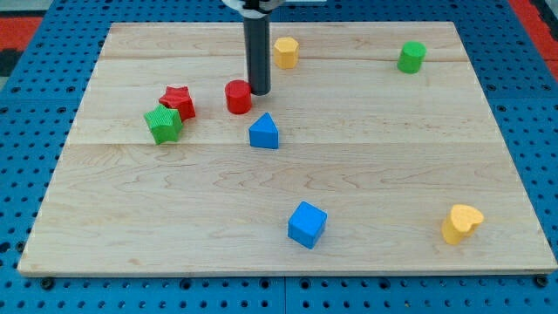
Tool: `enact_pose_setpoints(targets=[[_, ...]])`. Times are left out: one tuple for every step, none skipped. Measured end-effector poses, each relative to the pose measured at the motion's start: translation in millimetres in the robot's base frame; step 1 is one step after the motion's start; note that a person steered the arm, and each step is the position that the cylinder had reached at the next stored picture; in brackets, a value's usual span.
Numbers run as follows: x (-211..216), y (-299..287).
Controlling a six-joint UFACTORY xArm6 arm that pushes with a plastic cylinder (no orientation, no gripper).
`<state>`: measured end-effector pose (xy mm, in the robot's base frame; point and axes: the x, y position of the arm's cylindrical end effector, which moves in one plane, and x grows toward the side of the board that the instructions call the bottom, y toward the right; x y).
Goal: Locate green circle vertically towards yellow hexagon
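The board is pale wood made of joined planks, with visible grain and a smooth, matt finish. The rod looks like dark, smooth material with a faint sheen. The blocks look like solid-coloured plastic, smooth and slightly glossy: the green circle, the yellow hexagon, the red cylinder and the blue cube. The blue surface around the board is perforated and matt

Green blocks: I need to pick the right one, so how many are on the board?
2. The green circle sits at the view's top right; a green star sits at the left, touching the red star. None seems hidden.
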<state>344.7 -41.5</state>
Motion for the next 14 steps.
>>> enact_pose_setpoints(targets=[[0.0, -19.0], [0.0, -20.1], [0.0, -30.1], [0.0, -76.0], [0.0, -76.0], [0.0, -35.5], [-0.1, 72.2], [0.0, 178.4], [0.0, 282.2], [2.1, 348.7], [-3.1, 351.7], [-60.5, 328.1], [-65.9, 323.4], [-104.4, 296.4]])
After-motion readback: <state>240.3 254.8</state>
